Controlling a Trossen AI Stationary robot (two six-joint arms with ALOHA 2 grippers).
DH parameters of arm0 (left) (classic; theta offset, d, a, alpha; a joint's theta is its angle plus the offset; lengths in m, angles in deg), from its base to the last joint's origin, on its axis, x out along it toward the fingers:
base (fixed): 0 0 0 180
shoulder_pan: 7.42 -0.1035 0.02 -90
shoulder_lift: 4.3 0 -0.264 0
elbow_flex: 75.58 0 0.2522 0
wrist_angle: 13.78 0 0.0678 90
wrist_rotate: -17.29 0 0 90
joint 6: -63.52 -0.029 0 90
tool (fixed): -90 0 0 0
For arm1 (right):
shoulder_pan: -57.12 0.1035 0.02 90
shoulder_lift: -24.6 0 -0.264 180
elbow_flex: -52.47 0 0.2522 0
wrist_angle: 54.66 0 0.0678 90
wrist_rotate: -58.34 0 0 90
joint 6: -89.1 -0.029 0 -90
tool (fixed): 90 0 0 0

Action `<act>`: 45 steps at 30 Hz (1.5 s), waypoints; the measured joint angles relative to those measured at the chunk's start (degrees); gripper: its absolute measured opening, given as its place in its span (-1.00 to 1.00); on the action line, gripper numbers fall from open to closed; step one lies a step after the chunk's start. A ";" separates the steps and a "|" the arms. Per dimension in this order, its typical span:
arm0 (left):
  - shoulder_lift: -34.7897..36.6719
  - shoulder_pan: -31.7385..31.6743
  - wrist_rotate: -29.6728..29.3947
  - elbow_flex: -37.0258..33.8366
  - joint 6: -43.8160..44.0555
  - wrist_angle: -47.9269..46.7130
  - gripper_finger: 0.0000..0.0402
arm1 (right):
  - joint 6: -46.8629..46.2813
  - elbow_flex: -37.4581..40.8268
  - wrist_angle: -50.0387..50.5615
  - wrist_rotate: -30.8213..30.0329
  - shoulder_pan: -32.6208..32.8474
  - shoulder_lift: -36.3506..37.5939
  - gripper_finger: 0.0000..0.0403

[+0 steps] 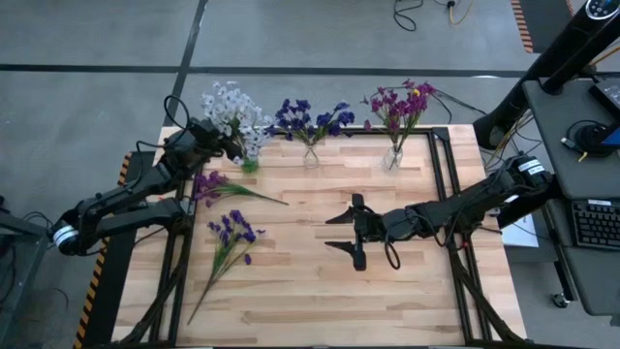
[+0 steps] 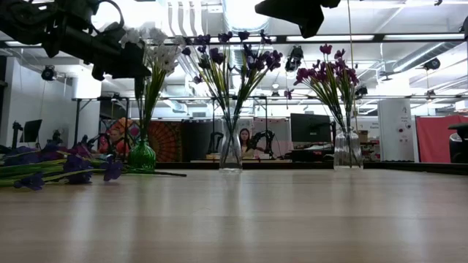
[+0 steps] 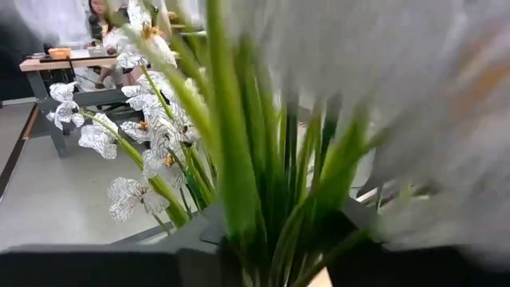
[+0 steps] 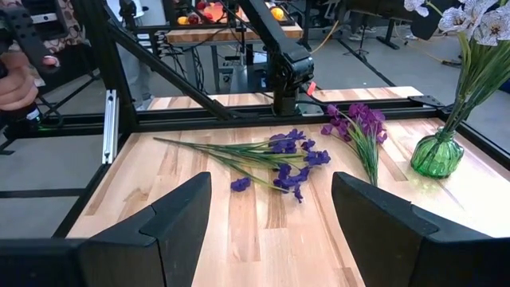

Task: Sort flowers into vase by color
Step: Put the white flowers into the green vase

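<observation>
My left hand (image 1: pixel 229 145) at white bunch in green vase (image 1: pixel 250 165), grip unreadable. Magenta sprig (image 1: pixel 225 186) just below it on tabletop (image 1: pixel 320 281), stem pointing right; left arm nearer. Right hand (image 1: pixel 351 231) wide, empty, mid-tabletop.

Beyond the wooden table (image 1: pixel 320 281), a keyboard (image 1: pixel 593 225) lies on a desk at the far right. Black cables (image 1: pixel 407 14) trail over the grey floor. In the low view a seated person (image 2: pixel 243 141) and a dark monitor (image 2: pixel 309 128) show behind.
</observation>
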 joint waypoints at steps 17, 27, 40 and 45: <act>5.67 0.04 0.39 0.00 1.15 -12.81 0.17 | 0.02 0.00 0.07 0.00 0.00 0.00 0.26; 8.97 0.04 0.39 0.00 4.95 -20.04 0.35 | 0.07 0.00 0.07 0.01 0.00 0.00 0.26; 9.60 0.04 1.80 0.00 7.44 -26.90 0.57 | 0.02 0.00 0.09 0.02 0.00 0.00 0.26; 10.81 0.09 2.90 0.00 9.07 -32.38 0.57 | 0.02 0.00 0.22 0.02 0.00 0.00 0.26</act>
